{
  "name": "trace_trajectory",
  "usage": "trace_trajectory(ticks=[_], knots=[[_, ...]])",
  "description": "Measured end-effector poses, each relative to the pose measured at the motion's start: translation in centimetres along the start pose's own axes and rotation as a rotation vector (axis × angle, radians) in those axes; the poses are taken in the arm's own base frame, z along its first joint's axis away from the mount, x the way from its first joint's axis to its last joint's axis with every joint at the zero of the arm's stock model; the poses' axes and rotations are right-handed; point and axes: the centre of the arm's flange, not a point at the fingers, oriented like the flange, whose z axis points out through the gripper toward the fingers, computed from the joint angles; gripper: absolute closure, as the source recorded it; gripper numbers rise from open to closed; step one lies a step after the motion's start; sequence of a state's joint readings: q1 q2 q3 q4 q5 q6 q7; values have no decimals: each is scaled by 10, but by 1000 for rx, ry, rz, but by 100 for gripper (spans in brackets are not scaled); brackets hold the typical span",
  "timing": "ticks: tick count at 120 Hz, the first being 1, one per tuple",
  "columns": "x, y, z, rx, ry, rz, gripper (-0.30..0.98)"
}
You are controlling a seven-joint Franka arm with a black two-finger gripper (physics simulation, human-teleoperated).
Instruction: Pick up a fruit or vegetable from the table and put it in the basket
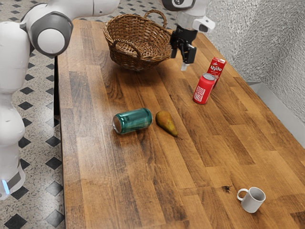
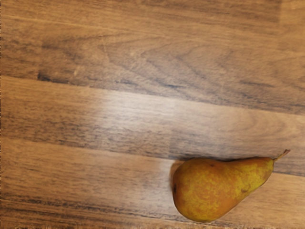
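My gripper (image 1: 179,61) hangs in the air at the basket's right side in the exterior view, its fingers apart with nothing visible between them. The wicker basket (image 1: 125,58) stands upright at the table's far end, and I see no food in its visible interior. A yellow-brown pear (image 1: 165,122) lies on its side on the wooden table, well away from the basket and close beside a green can. In the wrist view the pear (image 2: 214,189) rests on the wood, its stem and whole outline visible.
The green can (image 1: 133,120) lies on its side. Toward the exterior view's right, a red can (image 1: 203,89) stands before a red carton (image 1: 217,67). A white mug (image 1: 252,199) stands near the exterior view's lower right corner. The wooden table (image 1: 143,176) carries them all.
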State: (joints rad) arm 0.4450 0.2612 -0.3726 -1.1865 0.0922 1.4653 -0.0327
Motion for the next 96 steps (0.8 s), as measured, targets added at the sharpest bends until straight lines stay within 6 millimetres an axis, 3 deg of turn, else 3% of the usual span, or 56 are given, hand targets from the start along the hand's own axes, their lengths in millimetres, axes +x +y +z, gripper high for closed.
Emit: trace_trajectory(ticks=[28, 36, 41, 51, 63, 68, 79, 96], knots=[[0, -2, 4, -3, -15, -11, 0], [-2, -24, 3, -20, -17, -58, 0], [-7, -26, -7, -28, -1, -67, 0], [-16, -4, -28, -42, 28, -36, 0], [-23, 67, -32, -64, 27, 94, 0], [-22, 84, -26, -66, 15, 128, 0], [-19, 107, -13, -17, -5, 175, 0], [-11, 105, 5, 31, -27, 179, 0]])
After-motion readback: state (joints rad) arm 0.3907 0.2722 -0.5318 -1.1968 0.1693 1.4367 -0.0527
